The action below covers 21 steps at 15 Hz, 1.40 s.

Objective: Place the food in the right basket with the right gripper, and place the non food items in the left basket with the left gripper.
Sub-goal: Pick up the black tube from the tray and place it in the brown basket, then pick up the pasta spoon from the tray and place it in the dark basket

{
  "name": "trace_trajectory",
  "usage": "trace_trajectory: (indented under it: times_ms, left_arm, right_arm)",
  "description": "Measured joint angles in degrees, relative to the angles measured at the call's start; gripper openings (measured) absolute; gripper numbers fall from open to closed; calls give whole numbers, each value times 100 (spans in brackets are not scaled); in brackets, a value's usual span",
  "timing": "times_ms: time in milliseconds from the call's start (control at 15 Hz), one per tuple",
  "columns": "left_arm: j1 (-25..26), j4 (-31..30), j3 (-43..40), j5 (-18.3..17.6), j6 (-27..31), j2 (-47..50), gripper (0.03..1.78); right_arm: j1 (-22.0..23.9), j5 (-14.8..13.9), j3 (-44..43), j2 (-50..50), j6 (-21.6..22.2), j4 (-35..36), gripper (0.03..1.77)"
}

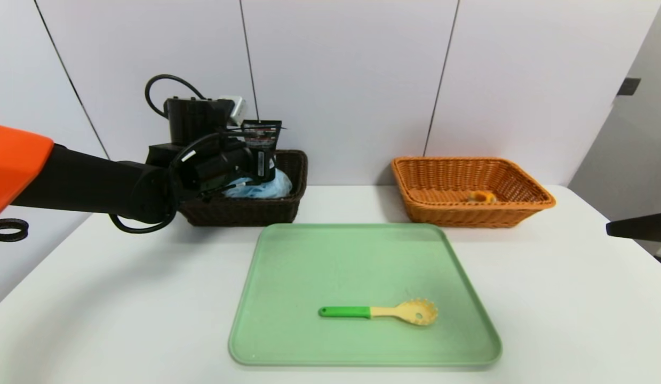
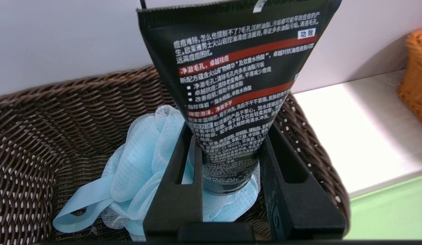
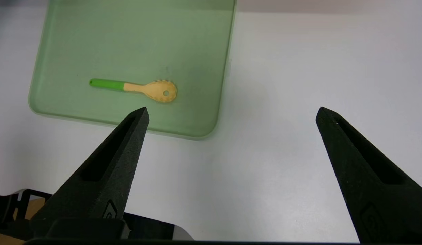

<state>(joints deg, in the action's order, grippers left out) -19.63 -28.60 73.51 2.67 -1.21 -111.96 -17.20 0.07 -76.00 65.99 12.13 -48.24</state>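
My left gripper (image 1: 260,160) (image 2: 231,132) is shut on the lower end of a black tube (image 1: 262,136) (image 2: 231,68) with white and red print. It holds the tube upright over the dark brown left basket (image 1: 239,210) (image 2: 44,112). A light blue mesh bath sponge (image 1: 261,186) (image 2: 136,153) lies in that basket, right under the tube's cap. The orange right basket (image 1: 469,216) holds one small yellow-orange food item (image 1: 481,197). My right gripper (image 3: 233,110) hangs open and empty over bare table, to the right of the tray.
A green tray (image 1: 335,256) (image 3: 129,41) lies at the table's middle. On it rests a pasta spoon (image 1: 383,311) (image 3: 139,89) with a green handle. Both baskets stand at the back against the wall. A dark part of my right arm (image 1: 637,226) shows at the right edge.
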Motion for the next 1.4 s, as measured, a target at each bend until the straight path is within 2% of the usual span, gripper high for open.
trace_trajectory:
  times_ms: [267,467,800,1400]
  left_arm:
    - [9,11,-17,-9,-48,-100,55]
    - [9,35,-5,-13,-57,-140,93]
    - [12,44,-17,-2,-55,2,130]
    - [65,90,-105,2,-52,330,157]
  right_arm:
    - [9,-15,-10,-12,2,-2,170]
    - [9,-17,-13,-15,0,0,170]
    - [11,-7,4,-33,10,0,170]
    - [23,6,196,-293,10,-2,170]
